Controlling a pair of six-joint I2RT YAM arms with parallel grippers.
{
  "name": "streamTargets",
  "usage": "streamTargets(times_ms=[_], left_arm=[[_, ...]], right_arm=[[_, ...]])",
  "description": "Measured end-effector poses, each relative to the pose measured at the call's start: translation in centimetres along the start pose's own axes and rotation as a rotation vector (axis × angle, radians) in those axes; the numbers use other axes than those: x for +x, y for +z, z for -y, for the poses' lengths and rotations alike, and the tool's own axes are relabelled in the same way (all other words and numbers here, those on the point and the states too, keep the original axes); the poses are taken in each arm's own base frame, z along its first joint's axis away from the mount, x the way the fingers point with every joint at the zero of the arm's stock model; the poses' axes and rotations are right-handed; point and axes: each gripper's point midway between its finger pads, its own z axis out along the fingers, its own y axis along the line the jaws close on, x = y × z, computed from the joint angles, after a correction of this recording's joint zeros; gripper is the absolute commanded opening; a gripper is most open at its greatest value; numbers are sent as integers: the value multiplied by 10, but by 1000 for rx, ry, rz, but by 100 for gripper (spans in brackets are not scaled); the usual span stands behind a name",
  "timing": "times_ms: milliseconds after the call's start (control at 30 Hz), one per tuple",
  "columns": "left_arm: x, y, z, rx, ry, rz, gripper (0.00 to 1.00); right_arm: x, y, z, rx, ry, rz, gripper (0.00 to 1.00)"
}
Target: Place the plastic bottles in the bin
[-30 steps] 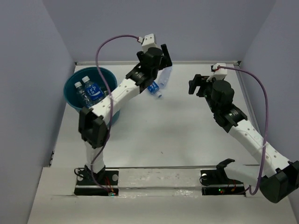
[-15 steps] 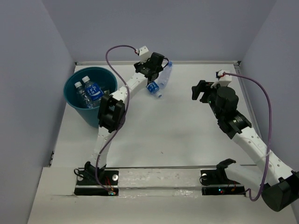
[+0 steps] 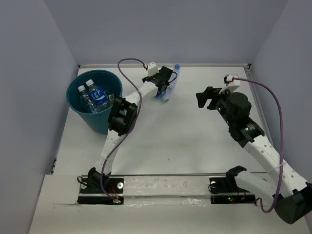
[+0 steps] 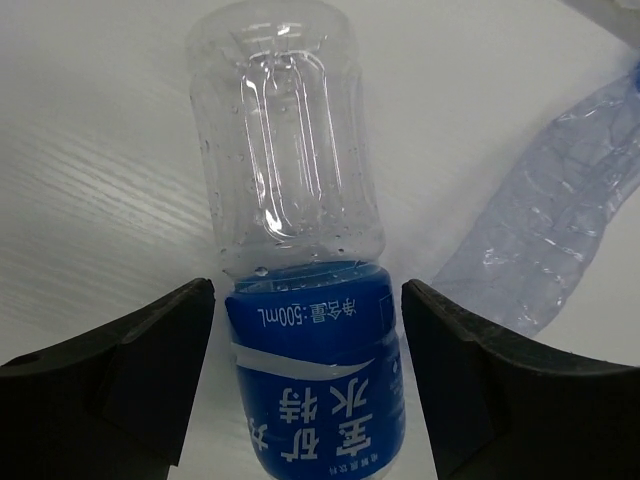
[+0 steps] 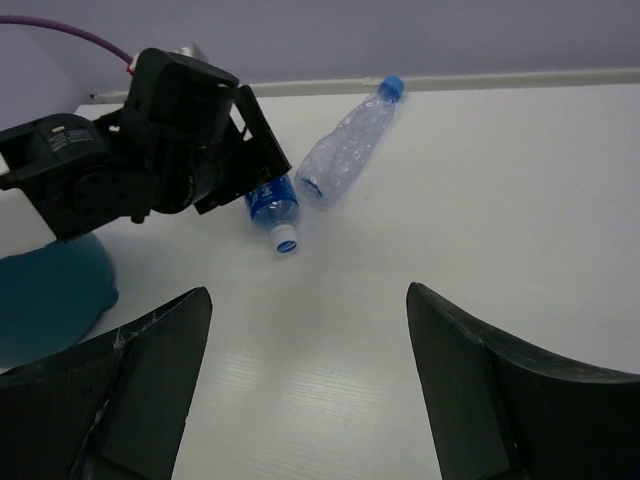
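Note:
A clear plastic bottle with a blue label (image 4: pixel 315 380) lies on the white table, white cap (image 5: pixel 286 243) pointing toward the arms. My left gripper (image 4: pixel 305 292) is open and straddles its labelled part, with thin gaps on both sides. Beside it lies a crushed bluish bottle (image 4: pixel 560 220) with a blue cap (image 5: pixel 392 87). The top view shows the left gripper (image 3: pixel 163 82) at the back middle, over this pair. The teal bin (image 3: pixel 74 103) stands at the back left with two labelled bottles (image 3: pixel 95 95) showing inside. My right gripper (image 3: pixel 204 99) hangs open and empty to the right.
Grey walls close the table at the back and both sides. The bin's side (image 5: pixel 50 290) shows at the left edge of the right wrist view. Both arm bases sit on the near rail (image 3: pixel 165 187).
The left arm has stretched out and lowered over the blue-labelled bottle, its jaws narrowing around it. The right gripper has drifted slightly left, still open.

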Motion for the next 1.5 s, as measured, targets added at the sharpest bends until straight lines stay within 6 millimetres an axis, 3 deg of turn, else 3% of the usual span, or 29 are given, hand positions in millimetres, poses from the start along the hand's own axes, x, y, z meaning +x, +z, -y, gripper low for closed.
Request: streamTargets(times_ms=[133,267,433,600,700,833,967,1067,1167,1333,1433,1500], left_arm=[[24,16,-7,-16,12,-45,69],[26,23,-11,-16,-8,-47,51],[26,19,-11,27,-10,-54,49],[32,-8,-27,67,35,-84,45],[28,-43,-35,123,43,-96,41],[-7,-107,-19,280,8,-51,41],[-55,-190,8,493,-30,49,41],[-82,-247,12,613,-43,115,41],[-114,-300,-10,694,-64,202,41],[-187,-374,-76,722,-150,423,41],[-227,-411,-127,676,-219,573,42],[-242,-423,-158,622,-254,643,42]], right_arm=[[1,-1,-5,-27,3,-7,84],[1,0,-9,-46,4,-13,88],[-3,12,-10,-31,10,-20,100],[0,49,-4,45,17,-75,100],[-3,72,4,88,26,-94,99],[-6,120,13,133,64,-118,98],[15,176,17,157,87,-174,98],[37,215,18,162,95,-227,98],[47,253,14,159,105,-251,99],[75,309,7,140,120,-289,100],[106,332,4,146,100,-325,100],[136,342,-1,157,75,-373,100]])
